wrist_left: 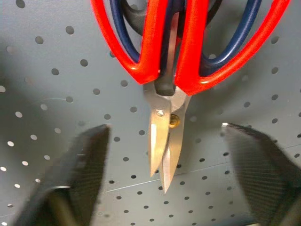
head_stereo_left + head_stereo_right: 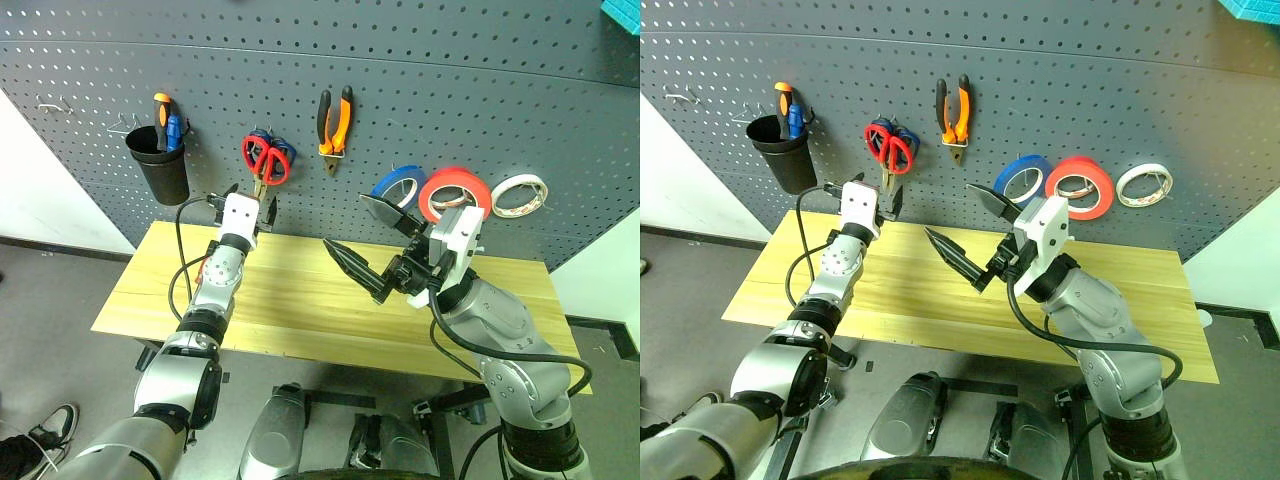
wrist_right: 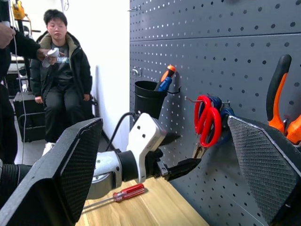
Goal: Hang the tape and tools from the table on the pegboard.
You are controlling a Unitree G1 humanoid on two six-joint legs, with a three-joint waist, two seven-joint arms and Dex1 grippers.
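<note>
Pegboard [image 2: 420, 90] hung with red-handled scissors [image 2: 266, 160], pliers [image 2: 335, 122], tape [image 2: 397, 185]. Left gripper [image 2: 243, 198] raised just below scissors, fingers spread. Right gripper [image 2: 365, 238] held over desk [image 2: 300, 300], fingers spread, empty. Screwdriver [image 3: 123, 193] left on desk.

Red-handled scissors [image 2: 266, 160] are seen hung on the pegboard [image 2: 420, 90] at upper centre-left, blue handles tucked behind them, with the left gripper [image 2: 248, 205] held open just below. Pliers [image 2: 335, 122] are hung to their right, then blue tape [image 2: 398, 186], a red-orange roll [image 2: 455, 193] and a white roll [image 2: 519, 195]. The right gripper [image 2: 365, 240] is spread wide over the table [image 2: 300, 300].
</note>
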